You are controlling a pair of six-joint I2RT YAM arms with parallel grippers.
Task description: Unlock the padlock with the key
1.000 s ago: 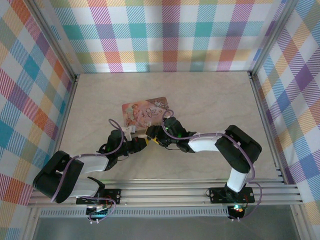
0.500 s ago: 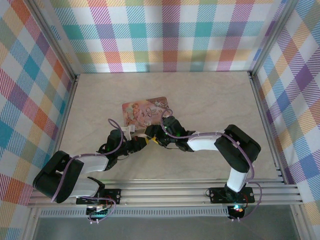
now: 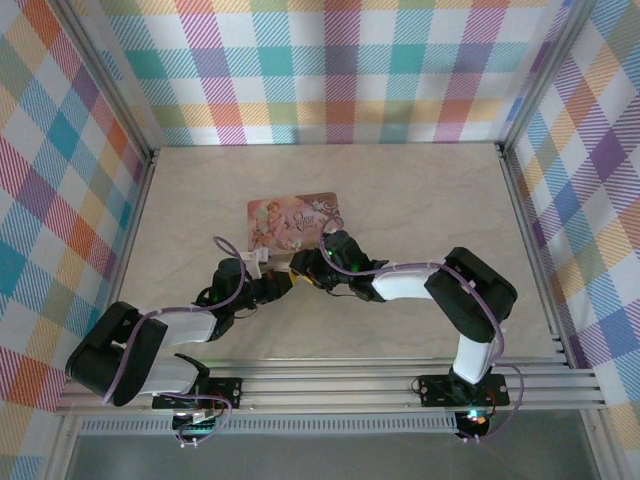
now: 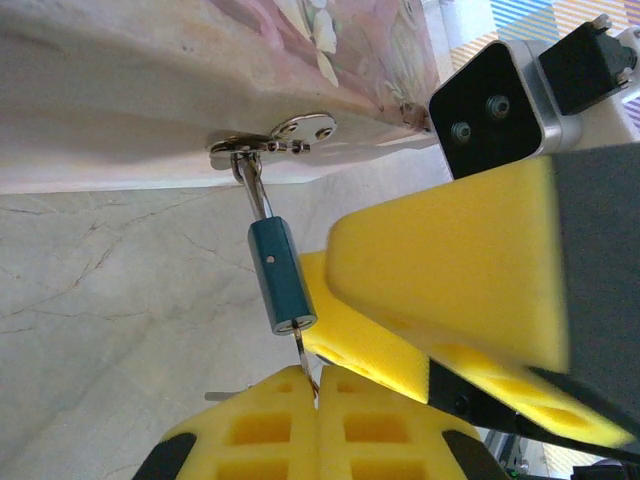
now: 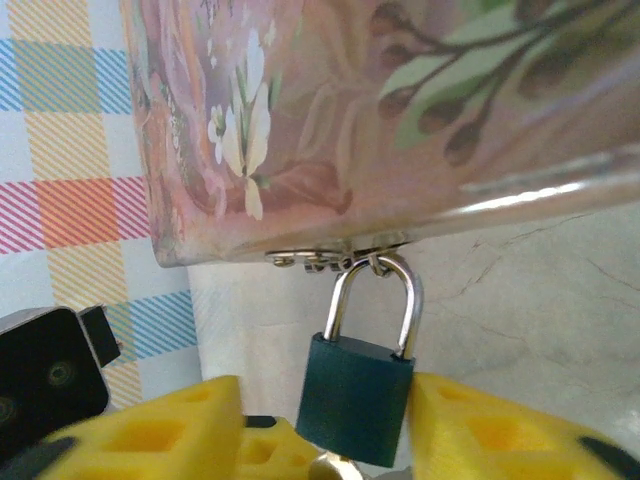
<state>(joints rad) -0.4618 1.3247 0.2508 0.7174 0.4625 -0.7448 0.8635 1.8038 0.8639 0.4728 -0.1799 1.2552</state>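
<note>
The padlock (image 5: 355, 400) is dark teal with a silver shackle (image 5: 375, 295). It hangs from the hasp (image 4: 272, 140) of the pink illustrated tin box (image 5: 380, 110). My left gripper (image 4: 318, 400) is shut on the key (image 4: 305, 358), whose blade reaches into the bottom of the padlock (image 4: 282, 275). My right gripper (image 5: 330, 412) is open around the lock body. Its right pad (image 5: 500, 430) touches the lock's side; its left pad (image 5: 150, 430) stands a little apart. In the top view both grippers meet at the box's near edge (image 3: 296, 274).
The tin box (image 3: 293, 220) lies mid-table on the marble-patterned top (image 3: 430, 200). Checked walls stand on three sides, and a metal rail (image 3: 350, 385) runs along the near edge by the arm bases.
The right arm has crept slightly left towards the box and its jaws have narrowed around the padlock. The tin box has shifted a touch. The left gripper stays shut on the key.
</note>
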